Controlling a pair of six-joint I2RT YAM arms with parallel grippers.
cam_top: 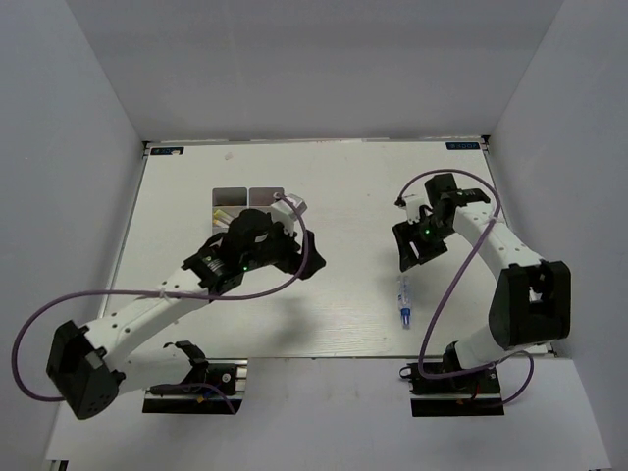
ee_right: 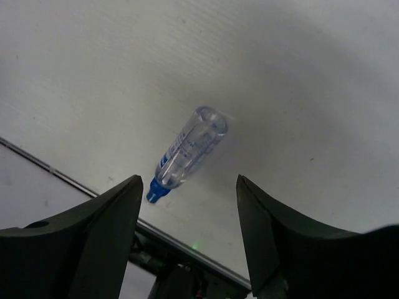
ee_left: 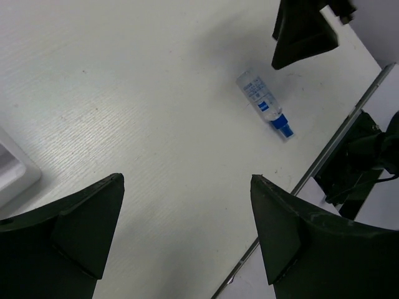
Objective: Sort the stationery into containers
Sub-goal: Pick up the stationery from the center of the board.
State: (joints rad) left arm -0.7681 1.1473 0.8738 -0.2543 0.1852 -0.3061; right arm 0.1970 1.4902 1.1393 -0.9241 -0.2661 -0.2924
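A clear blue-tipped tube (cam_top: 403,300) lies alone on the white table, near the front edge. It also shows in the left wrist view (ee_left: 264,105) and in the right wrist view (ee_right: 187,153). My right gripper (cam_top: 417,257) hovers open and empty just behind the tube, its jaws wide apart (ee_right: 190,212). My left gripper (cam_top: 306,257) is open and empty (ee_left: 187,230) over bare table, pointing toward the tube. The white organizer box (cam_top: 250,199) sits behind my left arm, partly hidden; its corner shows in the left wrist view (ee_left: 14,175). No pens, highlighters or erasers lie loose in view.
The table's front edge (cam_top: 373,358) runs close in front of the tube, and the arm base mounts (cam_top: 456,388) stand below it. Grey walls close in the table on three sides. A purple cable (cam_top: 88,299) loops beside my left arm.
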